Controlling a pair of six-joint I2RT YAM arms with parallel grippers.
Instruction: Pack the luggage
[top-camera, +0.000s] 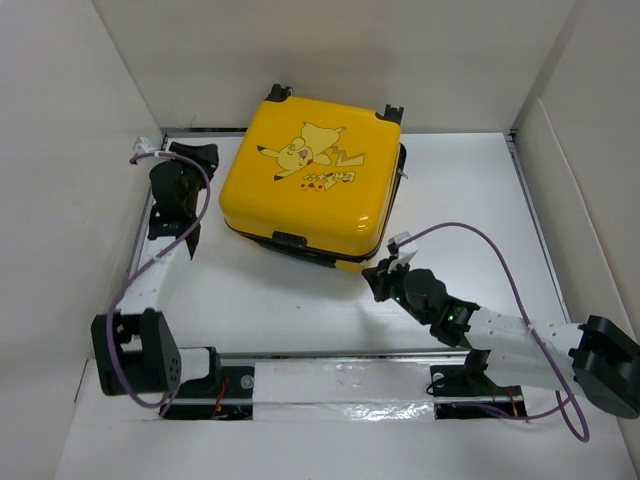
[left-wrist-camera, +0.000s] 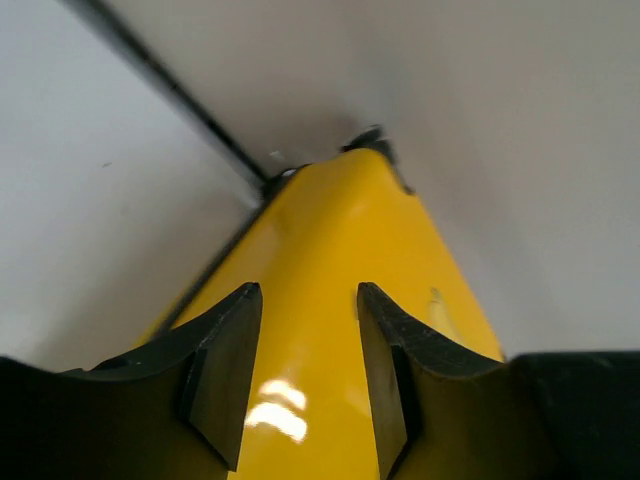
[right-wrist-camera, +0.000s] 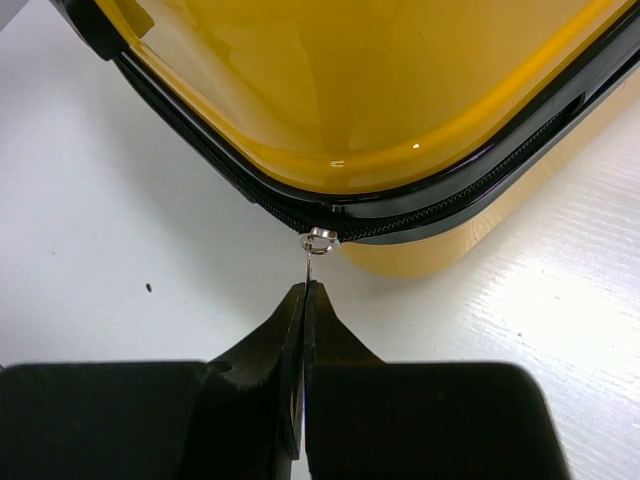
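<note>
The luggage (top-camera: 310, 185) is a yellow hard-shell suitcase with a Pikachu print. It lies flat and closed at the middle back of the table. My right gripper (top-camera: 385, 272) is at its near right corner. In the right wrist view the gripper (right-wrist-camera: 305, 285) is shut on the thin metal zipper pull (right-wrist-camera: 311, 262), whose slider (right-wrist-camera: 319, 240) sits on the black zipper at the corner of the luggage (right-wrist-camera: 350, 90). My left gripper (top-camera: 195, 155) is open beside the suitcase's left side. In the left wrist view the gripper (left-wrist-camera: 305, 290) frames the yellow shell (left-wrist-camera: 320, 240) without touching it.
White walls (top-camera: 70, 150) enclose the table on the left, back and right. A silver taped strip (top-camera: 330, 385) runs along the near edge between the arm bases. Purple cables (top-camera: 470, 232) loop off both arms. A black wheel (left-wrist-camera: 368, 140) shows at the suitcase's far corner.
</note>
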